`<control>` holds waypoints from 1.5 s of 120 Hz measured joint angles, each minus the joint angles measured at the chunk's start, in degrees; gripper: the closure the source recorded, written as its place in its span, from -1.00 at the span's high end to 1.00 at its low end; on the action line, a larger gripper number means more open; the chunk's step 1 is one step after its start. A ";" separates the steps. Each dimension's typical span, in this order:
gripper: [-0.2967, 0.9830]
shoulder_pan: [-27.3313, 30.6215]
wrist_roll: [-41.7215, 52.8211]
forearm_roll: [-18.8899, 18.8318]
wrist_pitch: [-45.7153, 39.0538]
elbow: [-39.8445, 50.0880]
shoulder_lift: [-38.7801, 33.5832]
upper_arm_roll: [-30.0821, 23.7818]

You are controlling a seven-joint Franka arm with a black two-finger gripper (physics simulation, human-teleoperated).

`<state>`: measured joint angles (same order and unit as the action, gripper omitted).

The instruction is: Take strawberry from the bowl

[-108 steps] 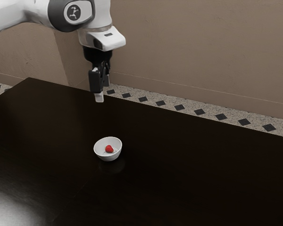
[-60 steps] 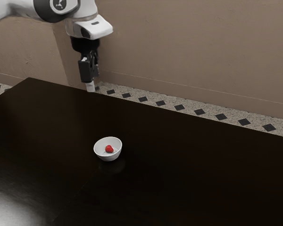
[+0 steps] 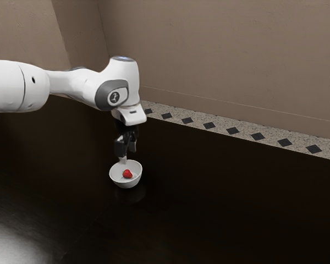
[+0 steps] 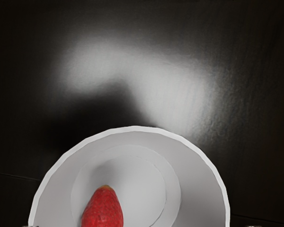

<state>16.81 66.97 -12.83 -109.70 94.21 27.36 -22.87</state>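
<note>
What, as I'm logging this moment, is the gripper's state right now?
Gripper: open, holding nothing; the strawberry lies in the bowl.

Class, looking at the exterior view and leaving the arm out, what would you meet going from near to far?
Pale sheen on the dark table → white bowl with the strawberry inside → floor strip with dark diamonds → brown wall.

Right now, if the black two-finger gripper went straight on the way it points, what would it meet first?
Probably the round white bowl, at its rim: the gripper points down and one fingertip overlaps that rim in the exterior view. Depth is unclear; the red strawberry inside could come first.
</note>
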 joint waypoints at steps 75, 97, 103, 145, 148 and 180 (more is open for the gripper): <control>-0.12 0.73 13.89 -2.35 -14.70 7.18 1.41 2.17; -0.27 0.77 15.80 -1.94 -16.13 8.59 1.29 2.54; -0.29 0.80 16.21 -1.63 -16.50 9.10 1.26 2.56; -0.22 0.85 18.30 -0.28 -18.11 10.06 1.44 4.18; -0.21 0.85 18.41 -0.26 -18.21 10.08 1.49 4.27; -0.27 0.70 19.29 -0.16 -19.19 10.13 2.33 4.42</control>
<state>17.51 86.26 -12.99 -128.89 104.35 29.69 -18.45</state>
